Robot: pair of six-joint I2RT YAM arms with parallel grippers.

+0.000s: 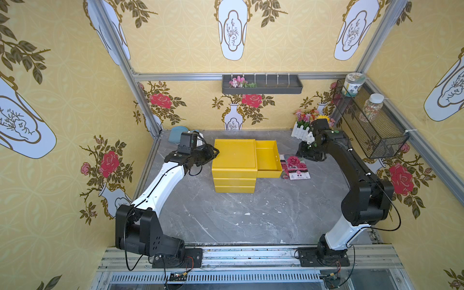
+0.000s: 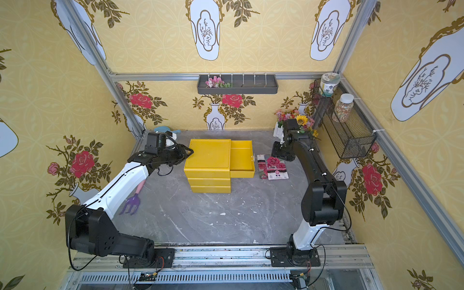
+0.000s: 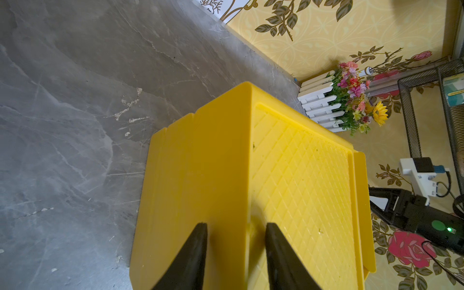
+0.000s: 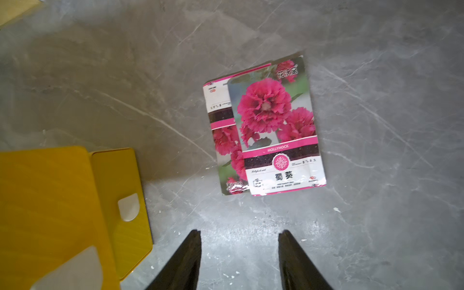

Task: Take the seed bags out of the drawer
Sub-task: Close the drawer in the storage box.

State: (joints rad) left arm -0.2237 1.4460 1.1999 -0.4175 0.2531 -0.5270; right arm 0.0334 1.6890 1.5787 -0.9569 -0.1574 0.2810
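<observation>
Two seed bags [image 1: 296,167] lie overlapped on the table [image 1: 251,213] just beside the open drawer [image 1: 267,157], which looks empty in both top views. Left wrist: your left gripper [image 3: 236,226] straddles the cabinet [image 3: 200,163] edge, jaws apart. Right wrist: your right gripper [image 4: 239,233] hangs near the bags, jaws apart and empty; lift straight so nothing drags.

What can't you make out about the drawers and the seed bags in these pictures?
- lower drawers: shut in both top views; contents hidden.
- open drawer: its inner end lies under the cabinet top.
- seed bags: overlapping in the right wrist view; the top one may cover others.
- right gripper: in both top views its own wrist hides the fingertips.
</observation>
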